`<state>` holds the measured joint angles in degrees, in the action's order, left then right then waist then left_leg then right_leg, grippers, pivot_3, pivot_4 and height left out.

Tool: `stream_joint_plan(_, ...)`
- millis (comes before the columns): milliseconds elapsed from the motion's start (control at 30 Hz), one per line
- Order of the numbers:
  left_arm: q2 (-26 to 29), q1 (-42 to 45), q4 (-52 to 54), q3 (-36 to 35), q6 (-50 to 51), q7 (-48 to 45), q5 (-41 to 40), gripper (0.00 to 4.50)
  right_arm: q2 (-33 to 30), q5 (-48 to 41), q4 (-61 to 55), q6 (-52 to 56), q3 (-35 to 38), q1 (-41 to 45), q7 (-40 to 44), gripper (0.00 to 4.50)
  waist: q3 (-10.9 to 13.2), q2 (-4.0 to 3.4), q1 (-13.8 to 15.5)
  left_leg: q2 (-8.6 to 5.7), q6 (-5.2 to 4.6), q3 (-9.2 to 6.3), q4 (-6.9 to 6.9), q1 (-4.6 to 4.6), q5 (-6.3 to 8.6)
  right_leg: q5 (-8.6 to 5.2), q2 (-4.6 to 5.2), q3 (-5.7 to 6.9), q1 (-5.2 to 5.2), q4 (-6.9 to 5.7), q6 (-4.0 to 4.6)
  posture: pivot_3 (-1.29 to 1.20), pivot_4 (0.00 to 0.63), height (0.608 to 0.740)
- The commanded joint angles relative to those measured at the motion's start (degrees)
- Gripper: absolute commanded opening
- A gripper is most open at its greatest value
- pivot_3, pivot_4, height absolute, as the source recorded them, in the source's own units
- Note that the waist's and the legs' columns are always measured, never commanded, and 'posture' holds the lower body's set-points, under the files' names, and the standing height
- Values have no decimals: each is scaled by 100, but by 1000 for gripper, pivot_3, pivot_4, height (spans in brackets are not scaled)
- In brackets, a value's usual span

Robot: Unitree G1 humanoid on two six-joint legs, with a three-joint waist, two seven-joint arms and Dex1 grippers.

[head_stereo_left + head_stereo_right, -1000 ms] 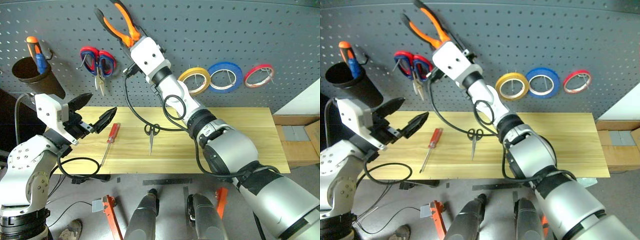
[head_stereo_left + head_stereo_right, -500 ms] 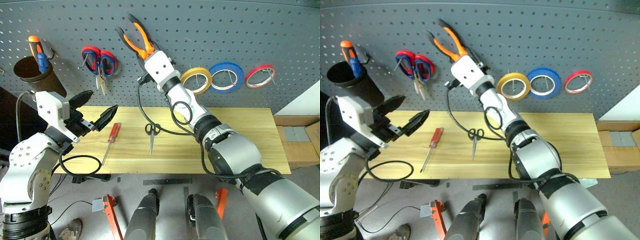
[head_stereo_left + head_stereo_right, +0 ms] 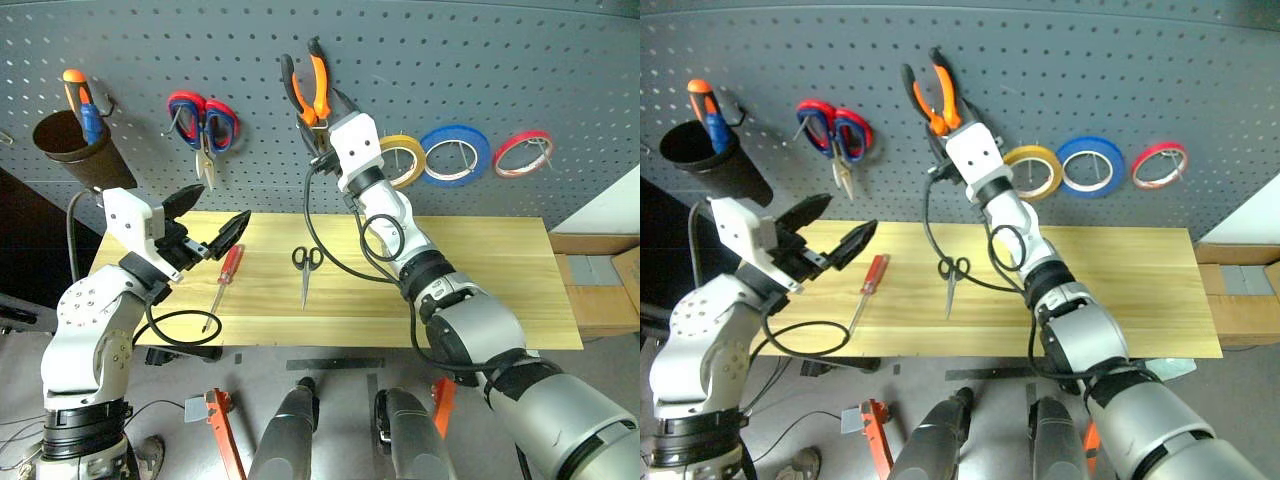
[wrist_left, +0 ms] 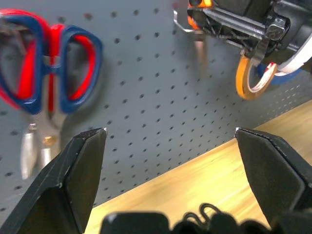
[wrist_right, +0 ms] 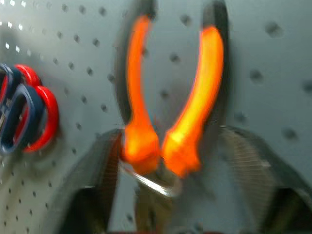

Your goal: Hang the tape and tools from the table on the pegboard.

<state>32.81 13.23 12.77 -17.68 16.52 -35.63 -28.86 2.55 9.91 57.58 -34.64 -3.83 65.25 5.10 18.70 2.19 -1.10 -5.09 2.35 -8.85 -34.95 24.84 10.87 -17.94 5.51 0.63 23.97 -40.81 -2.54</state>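
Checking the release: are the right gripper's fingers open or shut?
Open: the right gripper's fingers stand apart either side of the pliers.

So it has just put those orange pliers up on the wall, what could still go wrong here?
The orange-and-black-handled pliers sit between the right gripper's spread fingers, against the dark grey pegboard. If they are not properly caught on a hook, they may drop as the arm pulls away. That arm could also brush the thin yellow tape ring beside it. The slim red-handled screwdriver and small black-handled scissors lie on the light wooden table; the open left gripper might nudge the screwdriver off.
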Motion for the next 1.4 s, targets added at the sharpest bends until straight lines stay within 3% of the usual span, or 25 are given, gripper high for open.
stream_joint_plan(33, -63, 104, -16, 25, -211, -3, 56, 4500, -39, -116, -1466, 765, -132, -497, 290, 4469, 0, 0, -52, 1, 0, 0, 0, 0, 0, 0, 0, 0, 1, -1, 0, 21, 313, 740)
stream_joint_plan(333, -337, -81, 76, 189, -74, 235, 141, 4500, -334, -608, -6265, 3986, -350, -2327, 1202, 4469, -3, 3, -234, 8, -1, 17, 0, 0, 1, 1, -1, 1, 8, -5, -1, -29, 290, 740)
stream_joint_plan(467, -307, -384, 285, 338, 43, 390, 349, 4500, -757, -1858, -7691, 5618, -29, -2519, 1946, 4469, -4, 4, -265, 38, -1, 35, -4, -1, 1, 12, -25, 0, 9, 0, 12, -58, 295, 740)
stream_joint_plan(600, -370, -757, 501, 456, 452, 595, 325, 4500, -1578, -3382, -8705, 7115, 438, -2583, 2721, 4469, -4, 4, -262, 65, -2, 31, -4, -1, 2, 20, -41, 0, 7, 8, 24, -102, 310, 740)
stream_joint_plan(700, -364, -1016, 657, 695, 881, 900, 571, 4500, -2371, -4466, -9073, 8246, 908, -2752, 3133, 4469, -3, 4, -287, 69, -21, 38, -8, -2, 13, 21, -43, -3, 8, 7, 27, -123, 321, 740)
stream_joint_plan(867, -555, -941, 678, 1278, 2183, 1794, 1049, 4500, -3283, -5207, -9348, 9068, 1032, -3174, 3341, 4469, -3, 4, -320, 68, -26, 47, -14, -2, 16, 22, -43, -1, 2, 11, 27, -141, 330, 740)
stream_joint_plan(1133, -1216, -127, -83, 1727, 3706, 2626, 1392, 4500, -3710, -5634, -9534, 9659, 863, -3733, 3111, 4469, -2, 8, -382, 74, -27, 105, -28, -2, 16, 28, -51, 7, 3, -2, 15, -162, 341, 740)
stream_joint_plan(1400, -1869, 647, -1170, 1847, 4015, 3108, 1758, 4500, -3903, -5606, -9840, 9720, 348, -4039, 3057, 4469, 5, 22, -388, 74, -44, 114, -60, 6, 27, 32, -54, 4, 1, -4, 8, -175, 348, 740)
